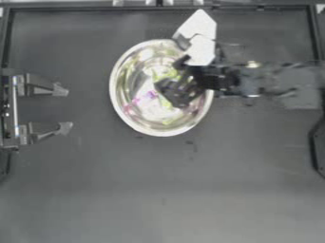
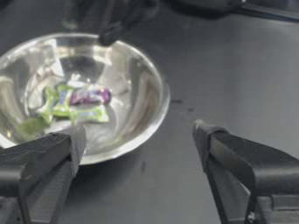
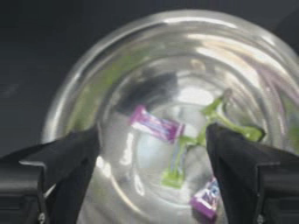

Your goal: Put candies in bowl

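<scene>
A dark table is carrying the scene, its surface showing faint scuffs and small specks. A shiny silver bowl is sitting directly on it, nearer the far edge than the near one and roughly midway between the left and right edges. Candies are lying inside the bowl, not on the table itself.

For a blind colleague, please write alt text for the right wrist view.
The right end effector hangs open over the shiny bowl, its jaws empty. Pink-purple and yellow-green candies lie on the bowl's bottom, between the two dark jaws.
</scene>
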